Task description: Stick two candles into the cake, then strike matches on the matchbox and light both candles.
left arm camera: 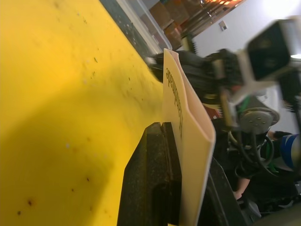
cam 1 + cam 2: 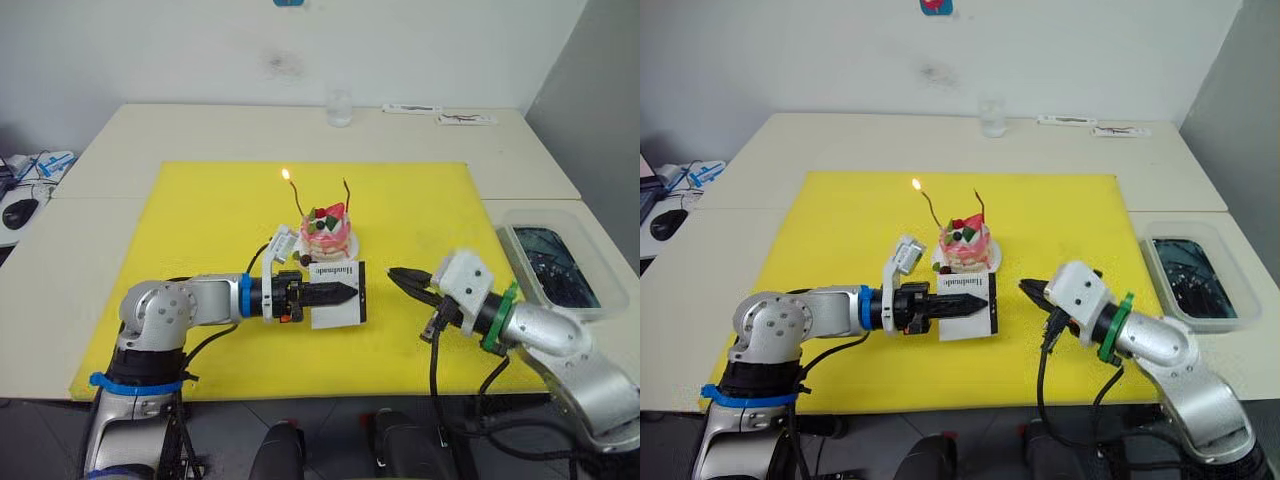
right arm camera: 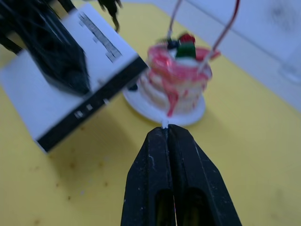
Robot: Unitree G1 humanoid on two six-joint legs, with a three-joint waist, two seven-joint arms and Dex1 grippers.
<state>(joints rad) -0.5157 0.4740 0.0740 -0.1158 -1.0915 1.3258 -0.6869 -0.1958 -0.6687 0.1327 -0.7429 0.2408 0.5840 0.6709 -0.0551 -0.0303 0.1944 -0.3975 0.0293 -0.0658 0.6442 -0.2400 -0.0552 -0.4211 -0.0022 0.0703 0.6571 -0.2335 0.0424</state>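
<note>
Hand on the left is seen pinching the matchbox, held above the yellow mat just in front of the cake. Two candles are stuck in the cake: the left candle is lit, the right candle is not. The right hand, just right of the box, is pressed together on a match, its pale tip barely seen. The unlit candle lies ahead-left of this nearer hand; the box's black strip faces it.
</note>
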